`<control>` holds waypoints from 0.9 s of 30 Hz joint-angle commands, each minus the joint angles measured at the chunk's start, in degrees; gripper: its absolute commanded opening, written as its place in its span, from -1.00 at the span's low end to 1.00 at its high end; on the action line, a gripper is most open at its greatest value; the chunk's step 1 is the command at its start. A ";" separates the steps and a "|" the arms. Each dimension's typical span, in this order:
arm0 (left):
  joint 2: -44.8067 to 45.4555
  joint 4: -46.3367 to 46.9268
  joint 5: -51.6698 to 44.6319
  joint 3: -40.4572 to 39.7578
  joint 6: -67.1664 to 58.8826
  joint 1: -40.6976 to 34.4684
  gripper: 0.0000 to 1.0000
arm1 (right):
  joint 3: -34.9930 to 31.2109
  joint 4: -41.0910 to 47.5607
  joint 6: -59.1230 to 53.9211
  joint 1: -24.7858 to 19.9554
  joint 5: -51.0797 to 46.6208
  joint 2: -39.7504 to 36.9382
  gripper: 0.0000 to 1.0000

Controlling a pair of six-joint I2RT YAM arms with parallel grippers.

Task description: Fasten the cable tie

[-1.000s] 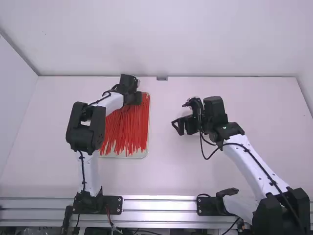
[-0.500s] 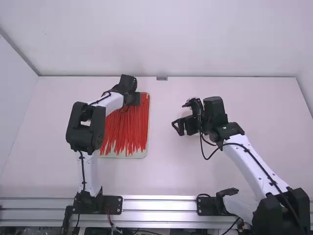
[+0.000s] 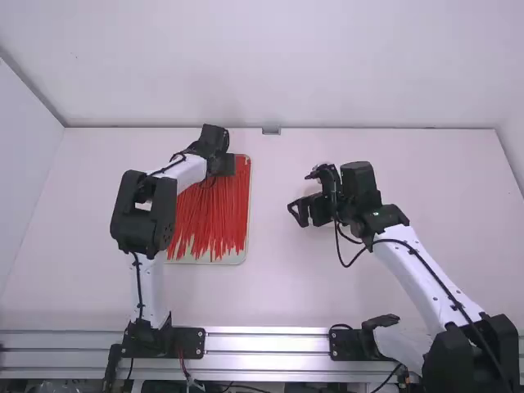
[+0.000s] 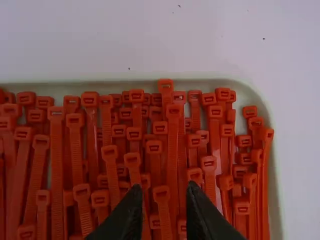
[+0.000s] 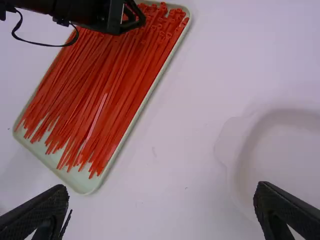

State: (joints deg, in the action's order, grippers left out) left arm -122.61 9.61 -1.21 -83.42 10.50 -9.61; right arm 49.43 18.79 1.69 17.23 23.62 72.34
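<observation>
Picking is judged the step: the left gripper (image 4: 161, 210) is held slightly open and empty over the cable ties (image 4: 150, 150) in the tray (image 4: 250, 90); one must be pinched next. The right gripper (image 5: 160, 192), beside the tray, is wide open, empty.

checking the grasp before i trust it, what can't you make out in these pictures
Left wrist view: whether the left gripper touches any of the cable ties cannot be told, since depth is unclear. The ties' tails are cut off by the picture's edge.
High view: the left arm hides part of the tray, and single ties are too small to tell apart.
Right wrist view: the right gripper has its fingers cut off at the corners.
</observation>
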 commanded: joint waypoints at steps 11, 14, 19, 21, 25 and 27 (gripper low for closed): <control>-2.93 -0.85 0.24 -0.52 0.20 -0.15 -0.53 | 1.57 0.09 -0.26 0.04 0.13 0.44 0.97; -2.93 -0.87 0.24 -0.52 0.20 -0.15 -0.55 | 1.57 0.11 -0.26 -0.11 0.13 0.44 0.98; -2.93 -0.90 0.44 -0.52 0.24 -0.15 -0.63 | 1.57 0.07 -0.24 0.04 0.13 0.44 0.97; -2.93 -0.96 0.48 -0.55 0.44 -0.15 -0.66 | 1.57 0.09 -0.26 0.04 0.09 0.44 0.98; -2.93 -1.46 0.46 -0.55 0.44 -0.15 -0.72 | 1.57 0.07 -0.24 -0.02 0.13 0.44 0.97; -2.93 -1.60 0.48 -0.57 0.44 -0.04 -0.74 | 1.57 0.09 -0.26 0.11 0.11 0.44 0.97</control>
State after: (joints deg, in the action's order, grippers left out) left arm -124.81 8.03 -1.19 -83.42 10.76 -9.58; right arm 49.43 18.81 1.52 17.23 23.64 72.34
